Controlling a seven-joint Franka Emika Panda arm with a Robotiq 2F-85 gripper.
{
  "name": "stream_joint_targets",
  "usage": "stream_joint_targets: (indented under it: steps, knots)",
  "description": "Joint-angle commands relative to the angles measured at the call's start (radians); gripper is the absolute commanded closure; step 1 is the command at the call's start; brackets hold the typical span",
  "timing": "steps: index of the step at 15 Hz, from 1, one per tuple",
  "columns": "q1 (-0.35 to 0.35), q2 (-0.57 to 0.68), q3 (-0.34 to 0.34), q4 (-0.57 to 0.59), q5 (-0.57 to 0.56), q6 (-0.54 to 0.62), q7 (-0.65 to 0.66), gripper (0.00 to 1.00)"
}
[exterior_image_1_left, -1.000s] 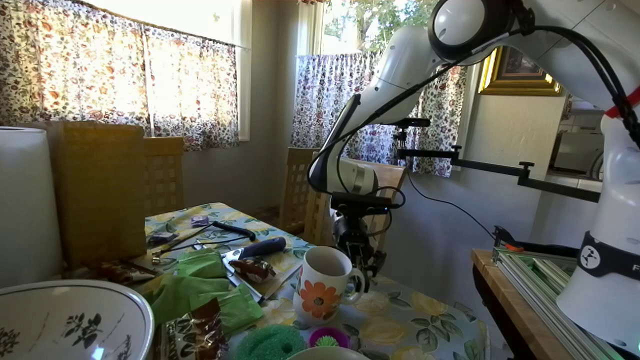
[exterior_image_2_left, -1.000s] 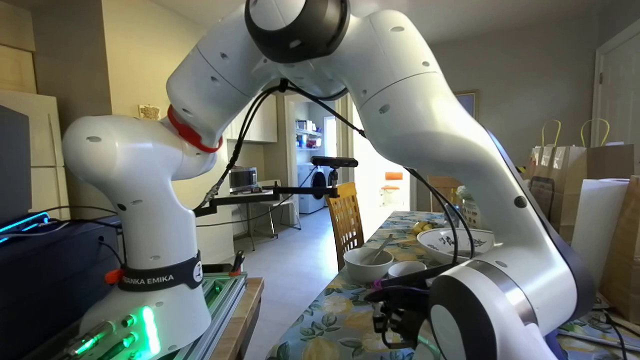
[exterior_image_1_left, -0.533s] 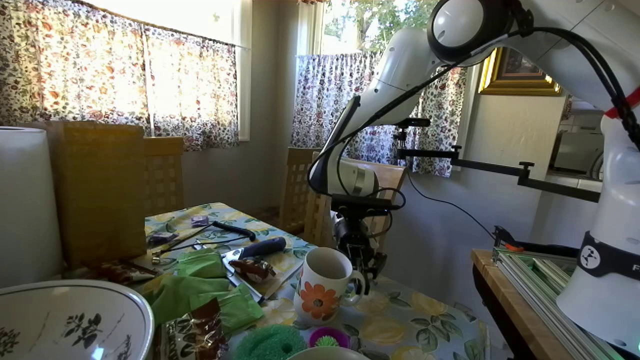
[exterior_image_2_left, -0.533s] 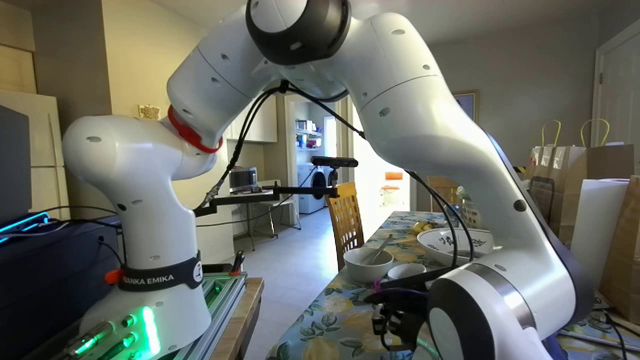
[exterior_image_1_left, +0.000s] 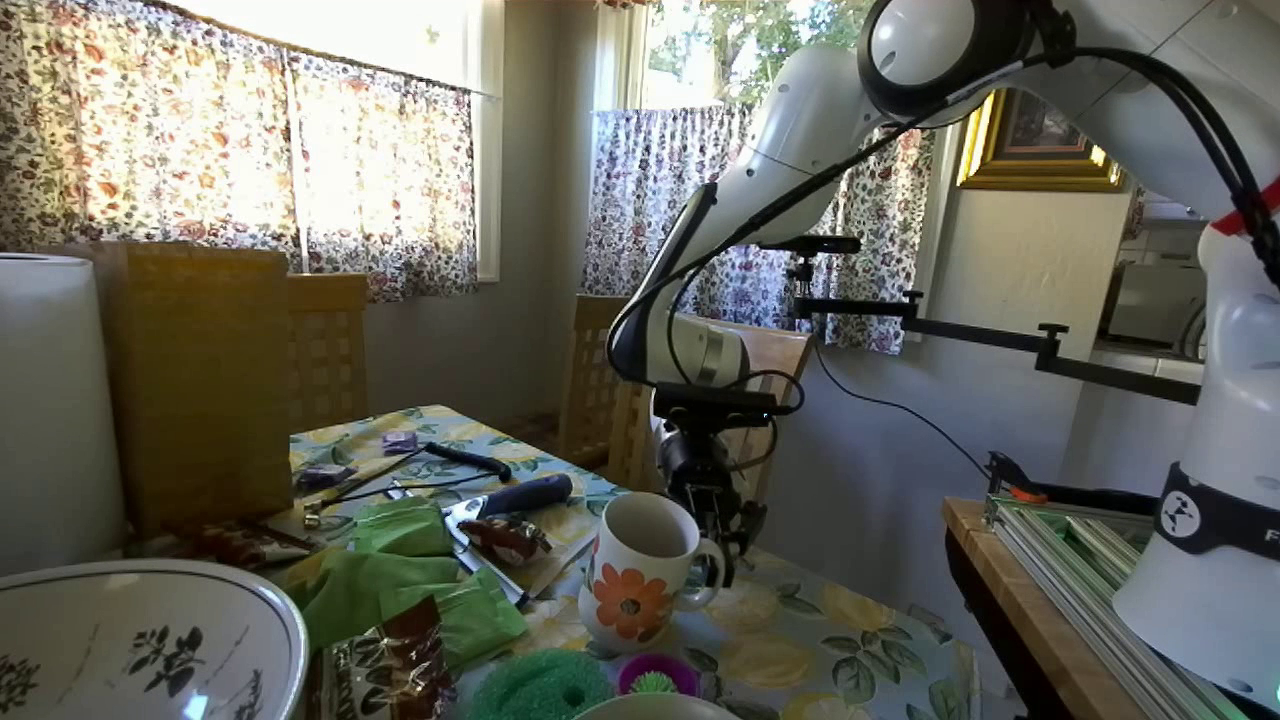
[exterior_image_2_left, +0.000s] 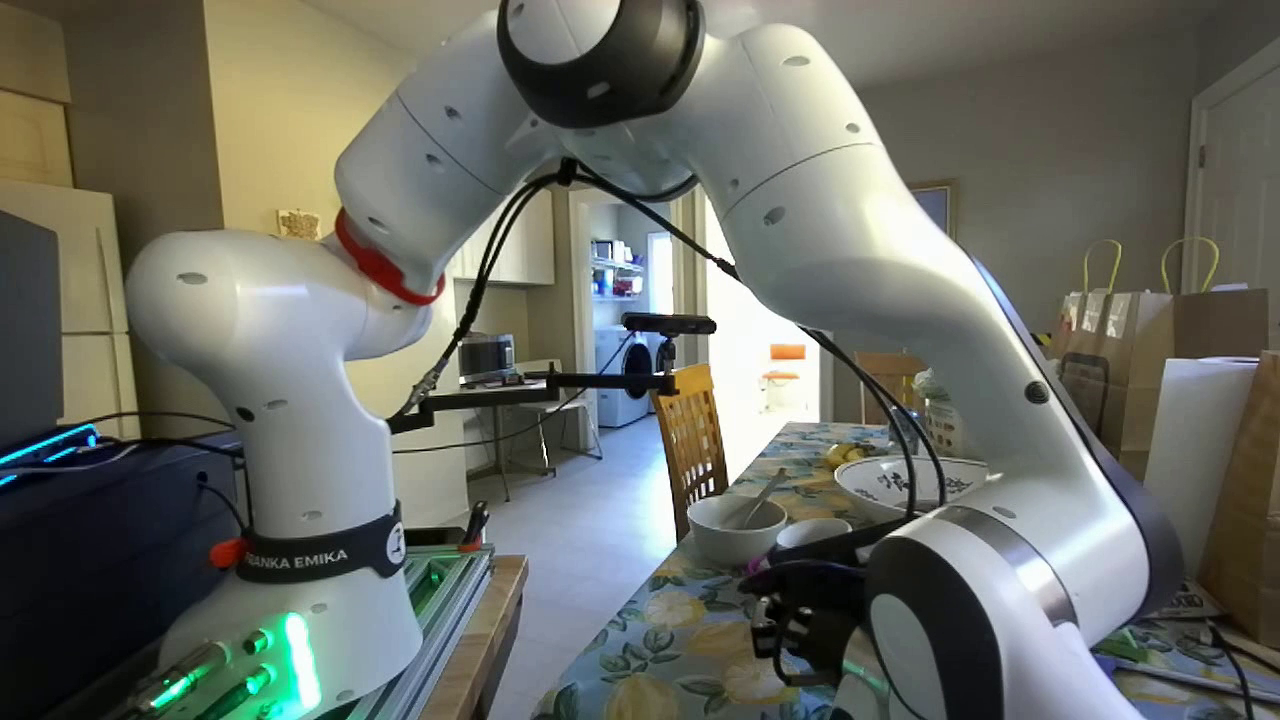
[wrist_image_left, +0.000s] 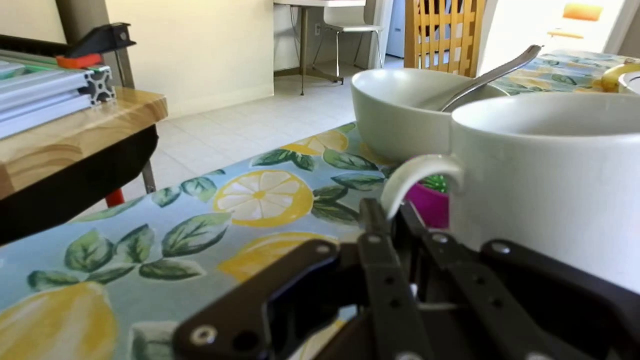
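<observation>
The jaws are pinched tight on the handle (wrist_image_left: 400, 180) of a white mug (wrist_image_left: 545, 185) with an orange flower (exterior_image_1_left: 632, 603). The mug is near a purple pot (exterior_image_1_left: 685, 673) on the tabletop (exterior_image_1_left: 770, 650). The black band (exterior_image_2_left: 320, 556) on the arm (exterior_image_2_left: 320, 450) says "ANKA EMIKA", its start hidden.

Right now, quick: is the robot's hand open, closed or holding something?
Gripper: closed, with its fingers on either side of the handle of the mug, holding it.
</observation>
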Motion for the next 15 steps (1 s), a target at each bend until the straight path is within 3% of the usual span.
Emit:
stream_joint_targets:
  steps: [1, 15]
  knots:
    - [0.021, -0.054, -0.010, -0.011, -0.013, -0.040, 0.021, 0.97]
    - [0.090, -0.151, -0.013, -0.025, -0.111, -0.089, 0.071, 0.97]
